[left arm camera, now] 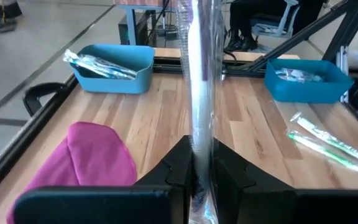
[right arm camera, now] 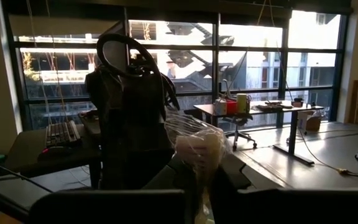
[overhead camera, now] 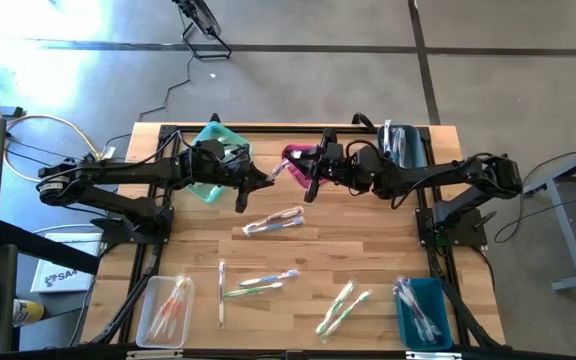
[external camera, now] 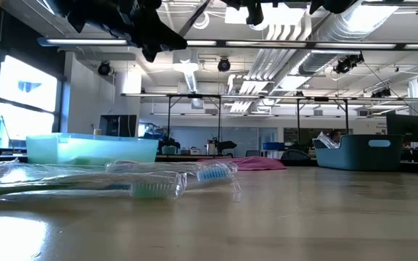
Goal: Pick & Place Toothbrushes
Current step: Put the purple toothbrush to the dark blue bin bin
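both grippers meet mid-air at upper centre of the high view, left gripper [overhead camera: 268, 178] and right gripper [overhead camera: 290, 168] each clamped on one wrapped toothbrush [left arm camera: 201, 93]; slick wrapper could slip, dropping it during handover.

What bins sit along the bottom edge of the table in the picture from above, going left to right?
Clear bin holding toothbrushes → loose wrapped toothbrushes on the wood → another loose pair → blue bin holding toothbrushes.
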Controlling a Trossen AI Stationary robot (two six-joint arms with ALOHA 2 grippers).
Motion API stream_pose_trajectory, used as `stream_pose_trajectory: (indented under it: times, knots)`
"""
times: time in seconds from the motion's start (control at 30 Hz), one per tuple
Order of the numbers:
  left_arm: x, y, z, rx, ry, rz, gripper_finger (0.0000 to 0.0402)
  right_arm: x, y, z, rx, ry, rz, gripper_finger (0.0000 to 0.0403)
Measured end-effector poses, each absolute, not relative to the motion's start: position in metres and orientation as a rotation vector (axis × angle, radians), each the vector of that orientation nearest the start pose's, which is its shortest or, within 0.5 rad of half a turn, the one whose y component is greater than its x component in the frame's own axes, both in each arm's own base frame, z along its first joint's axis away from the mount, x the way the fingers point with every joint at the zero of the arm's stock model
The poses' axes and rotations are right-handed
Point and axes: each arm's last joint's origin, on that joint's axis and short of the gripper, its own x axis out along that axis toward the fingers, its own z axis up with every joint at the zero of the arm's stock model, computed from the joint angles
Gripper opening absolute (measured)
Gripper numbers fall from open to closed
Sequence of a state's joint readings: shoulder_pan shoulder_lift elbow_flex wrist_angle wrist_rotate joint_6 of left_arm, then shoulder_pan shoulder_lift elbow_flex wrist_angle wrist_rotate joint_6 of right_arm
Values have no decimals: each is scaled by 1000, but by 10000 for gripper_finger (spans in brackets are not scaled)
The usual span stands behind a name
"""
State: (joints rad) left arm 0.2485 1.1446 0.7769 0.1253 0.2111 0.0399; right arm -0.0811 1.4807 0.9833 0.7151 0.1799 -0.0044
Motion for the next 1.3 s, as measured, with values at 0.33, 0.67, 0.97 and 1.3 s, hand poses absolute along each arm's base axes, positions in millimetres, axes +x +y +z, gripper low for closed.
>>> stream_pose_trajectory:
  times: [0.33,0.67,0.97,1.3]
  knots:
    - [249,57,288,80,239,21,40,333,-32,323,6,-217,-259,11]
    - [263,60,270,56,299,15,99,333,-32,321,5,-202,-262,11]
    - [266,61,265,49,324,14,116,331,-32,323,5,-190,-262,11]
    - [266,61,264,45,335,20,116,324,-35,324,7,-120,-341,11]
